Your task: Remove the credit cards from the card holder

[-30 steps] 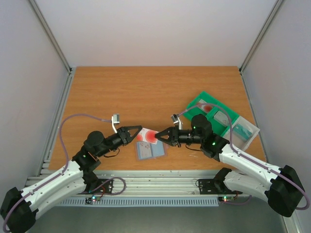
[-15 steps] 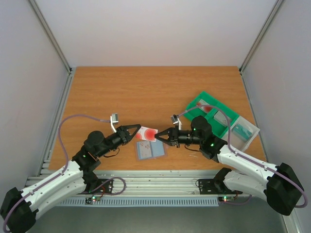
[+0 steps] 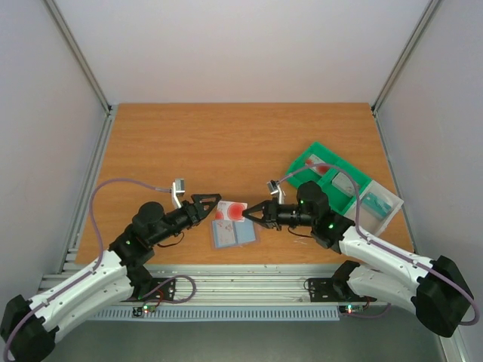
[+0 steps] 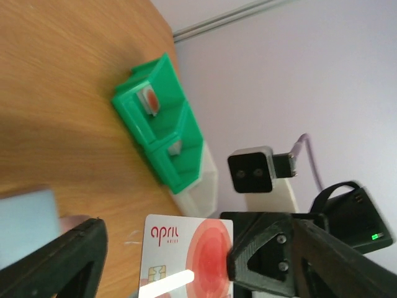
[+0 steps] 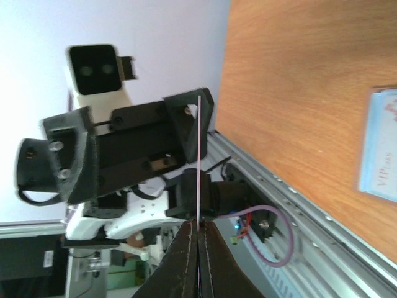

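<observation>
A white credit card (image 3: 230,210) with a red round mark hangs above the card holder (image 3: 233,235), a flat blue-grey wallet lying open on the table. My right gripper (image 3: 246,213) is shut on the card's right edge. In the right wrist view the card (image 5: 198,155) shows edge-on, pinched at the right gripper's (image 5: 199,231) tips. My left gripper (image 3: 216,208) stands open on the card's left side. In the left wrist view the card (image 4: 183,257) lies between the left gripper's (image 4: 192,267) spread fingers, apart from both. The card holder (image 4: 25,217) is blurred at the left there.
A green compartmented tray (image 3: 333,181) stands at the right, with a card in one compartment and a clear white-edged tray (image 3: 379,204) beside it. The same green tray (image 4: 158,124) appears in the left wrist view. The table's metal front rail (image 5: 291,205) runs close below the arms.
My left gripper has opened and let go of the white card. My right gripper has closed fully on it and now holds it alone.
</observation>
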`<control>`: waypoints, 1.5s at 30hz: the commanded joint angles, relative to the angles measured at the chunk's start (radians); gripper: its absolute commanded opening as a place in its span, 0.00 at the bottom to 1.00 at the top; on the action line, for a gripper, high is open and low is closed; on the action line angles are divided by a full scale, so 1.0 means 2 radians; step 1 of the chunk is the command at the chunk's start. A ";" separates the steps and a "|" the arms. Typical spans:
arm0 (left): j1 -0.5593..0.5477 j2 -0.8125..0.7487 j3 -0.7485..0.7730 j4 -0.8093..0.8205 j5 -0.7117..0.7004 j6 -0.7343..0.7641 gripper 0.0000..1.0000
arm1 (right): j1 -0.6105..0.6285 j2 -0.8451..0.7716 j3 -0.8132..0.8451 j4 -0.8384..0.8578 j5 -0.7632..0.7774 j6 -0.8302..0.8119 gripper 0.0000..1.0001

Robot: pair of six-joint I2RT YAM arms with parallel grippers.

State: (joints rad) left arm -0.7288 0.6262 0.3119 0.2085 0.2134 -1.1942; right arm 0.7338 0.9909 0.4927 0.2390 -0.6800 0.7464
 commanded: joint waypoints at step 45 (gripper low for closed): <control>-0.001 0.093 0.090 -0.333 0.003 0.169 0.99 | -0.401 0.204 0.291 -0.405 0.169 -0.322 0.01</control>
State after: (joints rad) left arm -0.7288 0.8299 0.5083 -0.4885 0.2024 -0.8623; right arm -0.0383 1.3579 1.0245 -0.5915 -0.3725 0.1528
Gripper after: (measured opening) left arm 0.994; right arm 0.014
